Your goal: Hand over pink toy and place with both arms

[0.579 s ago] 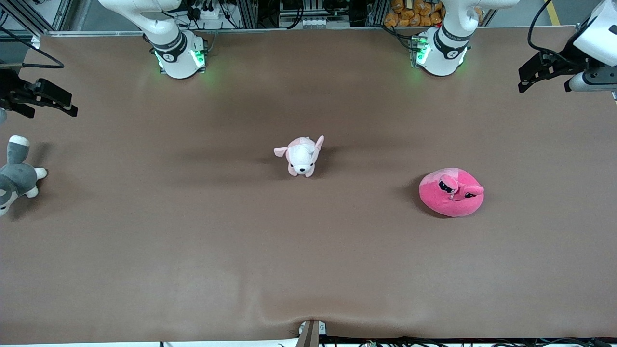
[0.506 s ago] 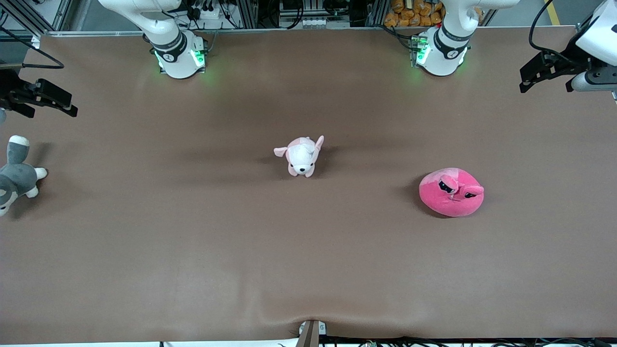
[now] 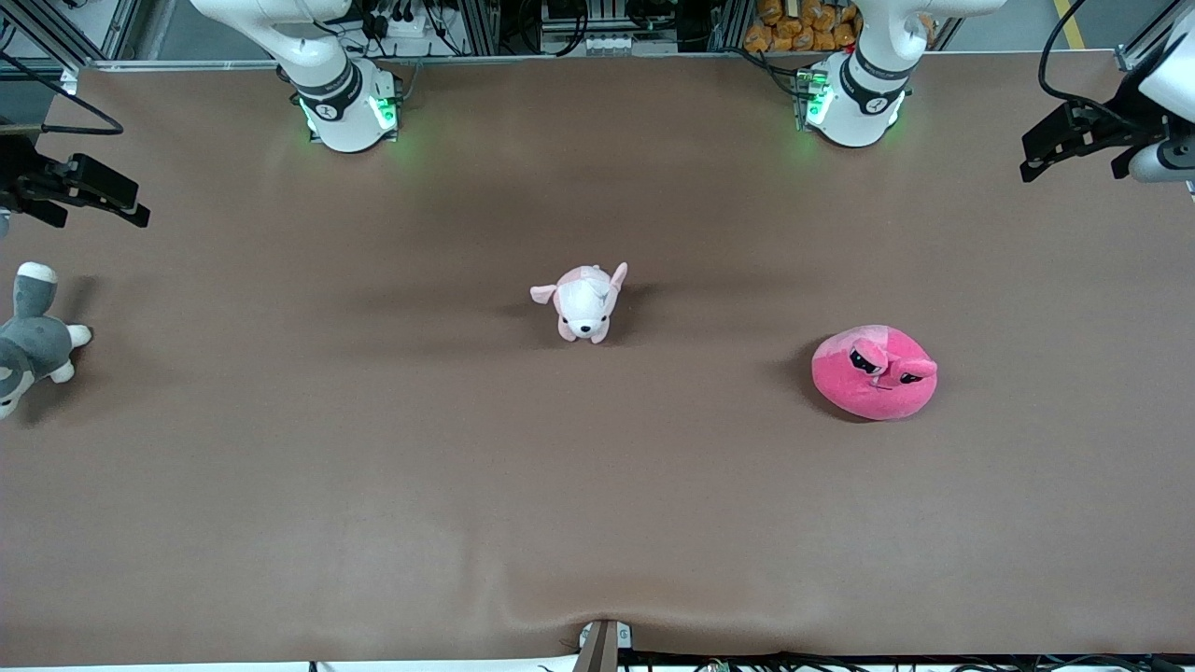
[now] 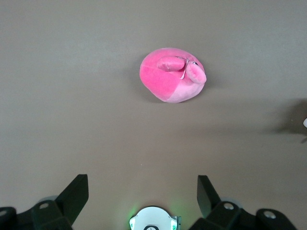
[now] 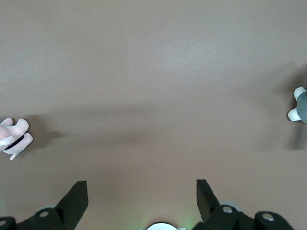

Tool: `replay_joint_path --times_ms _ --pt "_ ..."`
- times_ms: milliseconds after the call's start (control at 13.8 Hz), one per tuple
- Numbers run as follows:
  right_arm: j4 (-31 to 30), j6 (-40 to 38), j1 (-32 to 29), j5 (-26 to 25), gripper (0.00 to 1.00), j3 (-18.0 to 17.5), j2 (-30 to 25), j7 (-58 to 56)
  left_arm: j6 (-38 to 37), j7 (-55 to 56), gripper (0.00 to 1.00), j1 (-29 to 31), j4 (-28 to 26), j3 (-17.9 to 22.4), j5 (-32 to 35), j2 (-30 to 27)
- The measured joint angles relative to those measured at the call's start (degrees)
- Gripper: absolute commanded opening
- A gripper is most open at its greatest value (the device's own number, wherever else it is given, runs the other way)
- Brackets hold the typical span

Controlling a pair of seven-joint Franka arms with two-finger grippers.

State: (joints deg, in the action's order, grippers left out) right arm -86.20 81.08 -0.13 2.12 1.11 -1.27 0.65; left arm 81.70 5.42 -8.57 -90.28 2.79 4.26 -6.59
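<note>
The pink toy [image 3: 875, 373] is a round hot-pink plush with two droopy-lidded eyes. It lies on the brown table toward the left arm's end and shows from above in the left wrist view [image 4: 171, 75]. My left gripper [image 3: 1069, 159] hangs high over the table's edge at that end, well apart from the toy. It is open [image 4: 142, 184] with nothing between its fingers. My right gripper [image 3: 98, 210] hovers over the table's edge at the right arm's end. It too is open [image 5: 140, 186] and holds nothing.
A small white and pale pink dog plush [image 3: 583, 301] sits mid-table and shows at the edge of the right wrist view [image 5: 12, 136]. A grey and white plush [image 3: 28, 341] lies below the right gripper. Both arm bases [image 3: 345, 112] [image 3: 850, 103] stand along the table's edge farthest from the front camera.
My left gripper has drifted a little outward toward the left arm's end of the table. The right arm and the plushes have not moved.
</note>
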Motion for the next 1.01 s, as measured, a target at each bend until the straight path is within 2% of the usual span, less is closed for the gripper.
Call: replay_joint_path --times_ms 362,1013 --pt "0.0 -0.1 0.0 0.0 1.0 0.0 0.0 0.0 -0.5 0.1 1.0 0.9 2.6 0.0 0.0 4.9" --pt "0.0 -0.1 0.0 0.0 1.0 0.0 0.0 0.0 0.4 0.4 1.0 0.9 2.8 -0.3 -0.1 5.4"
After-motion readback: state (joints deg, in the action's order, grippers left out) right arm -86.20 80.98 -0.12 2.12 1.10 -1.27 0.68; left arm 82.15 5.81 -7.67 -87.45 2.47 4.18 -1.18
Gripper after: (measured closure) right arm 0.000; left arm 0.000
